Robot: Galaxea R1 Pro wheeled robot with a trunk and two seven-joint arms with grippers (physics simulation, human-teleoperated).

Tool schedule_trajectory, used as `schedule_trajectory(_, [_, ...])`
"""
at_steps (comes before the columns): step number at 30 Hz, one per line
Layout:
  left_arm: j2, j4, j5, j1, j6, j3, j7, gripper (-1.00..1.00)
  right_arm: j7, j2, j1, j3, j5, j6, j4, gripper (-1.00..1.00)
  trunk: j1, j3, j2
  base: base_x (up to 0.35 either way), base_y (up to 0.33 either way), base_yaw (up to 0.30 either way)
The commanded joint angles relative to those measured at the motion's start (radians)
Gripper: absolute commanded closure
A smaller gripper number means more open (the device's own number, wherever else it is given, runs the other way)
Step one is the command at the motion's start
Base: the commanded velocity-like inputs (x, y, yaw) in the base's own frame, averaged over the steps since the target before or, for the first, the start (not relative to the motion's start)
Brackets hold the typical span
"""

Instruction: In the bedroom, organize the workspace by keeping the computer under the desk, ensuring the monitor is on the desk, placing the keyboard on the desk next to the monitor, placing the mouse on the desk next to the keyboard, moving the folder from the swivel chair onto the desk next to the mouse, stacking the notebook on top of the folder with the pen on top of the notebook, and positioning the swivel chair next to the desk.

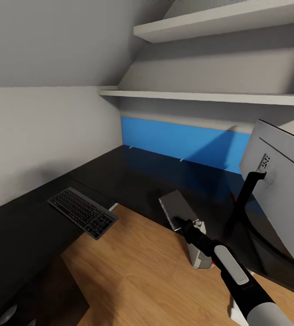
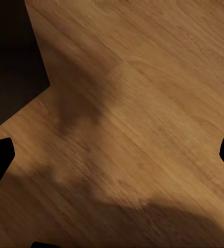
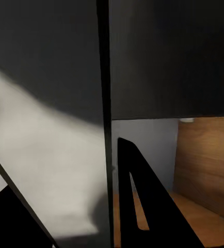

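Note:
The grey notebook (image 1: pixel 176 206) with its darker border is at the front edge of the black desk (image 1: pixel 133 174), and my right gripper (image 1: pixel 182 222) is shut on its near end. In the right wrist view, the notebook's grey cover (image 3: pixel 45 155) sits between the black fingers (image 3: pixel 143 206). Whether it rests on the desktop I cannot tell. The keyboard (image 1: pixel 83 212) lies on the desk's left wing, one corner over the edge. The monitor (image 1: pixel 282 181) stands at the right on its black neck, silver-grey back toward me. My left gripper (image 2: pixel 112 155) is open over the wood floor (image 2: pixel 143 103).
The white shape at the desk's front edge is part of my right gripper. A blue panel (image 1: pixel 187 142) runs along the back wall, with two white shelves (image 1: pixel 201 96) above it. Wood floor (image 1: pixel 147 271) fills the desk's inner corner.

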Motion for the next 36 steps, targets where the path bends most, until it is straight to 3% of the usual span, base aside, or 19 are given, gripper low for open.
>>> schedule_trajectory(1, [0.000,0.000,0.004,-0.001,-0.004,-0.008,0.007,-1.00,0.001,-0.001,-0.001,0.003,0.003,0.002,-0.002,1.00,-0.004,0.002,0.007,0.000,0.000,0.000])
schedule_trajectory(15, [-0.001,0.000,0.004,-0.001,-0.004,-0.008,0.007,-1.00,0.001,0.005,-0.001,0.018,0.025,0.004,-0.031,1.00,-0.058,0.046,0.105,0.000,0.000,0.024])
schedule_trajectory(32, [0.000,0.000,0.004,-0.001,-0.004,-0.009,0.006,-1.00,0.001,0.007,-0.001,0.055,0.030,-0.006,-0.033,1.00,-0.123,0.099,0.224,0.000,0.000,0.216])
schedule_trajectory(36, [0.000,0.000,0.004,-0.001,-0.004,-0.009,0.006,-1.00,0.002,0.007,-0.001,0.055,0.029,-0.004,-0.033,1.00,-0.123,0.097,0.224,0.000,0.000,0.160])
